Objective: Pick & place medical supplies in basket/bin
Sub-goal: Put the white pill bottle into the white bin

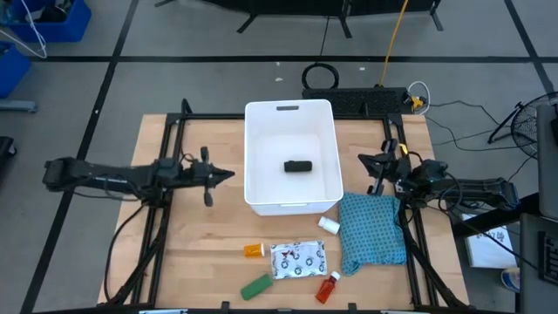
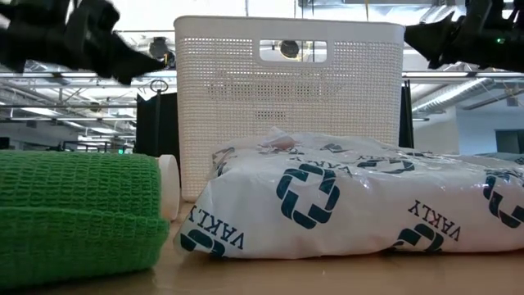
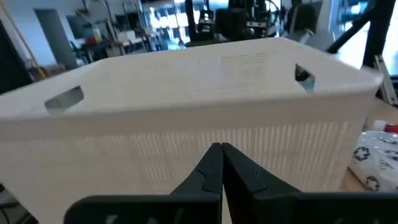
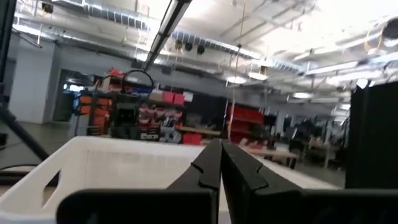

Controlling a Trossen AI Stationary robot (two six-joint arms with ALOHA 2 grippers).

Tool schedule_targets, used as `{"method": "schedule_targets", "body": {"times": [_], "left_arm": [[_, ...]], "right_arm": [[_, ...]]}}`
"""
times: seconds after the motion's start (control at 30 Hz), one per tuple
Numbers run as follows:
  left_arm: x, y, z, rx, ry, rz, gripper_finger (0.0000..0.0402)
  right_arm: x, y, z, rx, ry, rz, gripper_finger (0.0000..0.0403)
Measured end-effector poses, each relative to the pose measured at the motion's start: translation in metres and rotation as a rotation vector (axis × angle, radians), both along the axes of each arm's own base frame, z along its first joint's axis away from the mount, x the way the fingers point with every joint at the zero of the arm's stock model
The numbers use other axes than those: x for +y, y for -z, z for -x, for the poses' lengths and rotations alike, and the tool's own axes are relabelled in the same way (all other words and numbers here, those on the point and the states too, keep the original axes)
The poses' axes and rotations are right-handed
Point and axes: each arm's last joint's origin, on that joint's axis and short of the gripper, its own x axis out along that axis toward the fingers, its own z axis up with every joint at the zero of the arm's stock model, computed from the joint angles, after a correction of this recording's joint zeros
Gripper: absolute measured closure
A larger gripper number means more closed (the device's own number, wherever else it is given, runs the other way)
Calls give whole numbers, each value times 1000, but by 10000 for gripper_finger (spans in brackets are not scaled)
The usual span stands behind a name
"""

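Note:
The white bin [image 1: 291,122] stands mid-table with a black item [image 1: 297,166] lying on its floor. Near the table's front edge lie an orange bottle [image 1: 254,250], a green roll [image 1: 256,285], a white printed pouch [image 1: 298,259], a red bottle [image 1: 327,287] and a white bottle [image 1: 329,225]. In the low view the green roll [image 2: 78,209] and pouch [image 2: 352,197] fill the foreground before the bin [image 2: 288,90]. My left gripper [image 1: 228,174] hovers left of the bin, shut and empty [image 3: 221,149]. My right gripper [image 1: 362,158] hovers right of the bin, shut and empty [image 4: 220,146].
A teal textured cloth [image 1: 372,231] lies right of the bin, beside the white bottle. Black frame rails [image 1: 170,148] run along the table's left and right sides. Bare wood shows left of the bin and at the near left corner.

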Motion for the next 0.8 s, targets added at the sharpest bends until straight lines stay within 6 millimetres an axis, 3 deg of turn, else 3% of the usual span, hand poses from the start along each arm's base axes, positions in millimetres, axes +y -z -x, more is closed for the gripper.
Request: {"method": "schedule_targets", "body": {"times": [0.17, 0.33, 0.5, 0.67, 0.8], "left_arm": [[0, 28, 11, -73, -7, 39, 400], [2, 31, 11, -25, -71, 47, 386], [2, 28, 11, -51, -83, 34, 372], [2, 26, 11, -71, -88, 26, 371], [3, 25, 11, -78, -99, 24, 371]], "right_arm": [[0, 1, -1, 6, -21, -41, 399], [3, 1, -4, 89, -33, 44, 399], [11, -65, -6, 128, -17, 137, 399], [25, -122, -24, 343, -40, 153, 399], [47, -148, -46, 599, -60, 148, 399]]}}
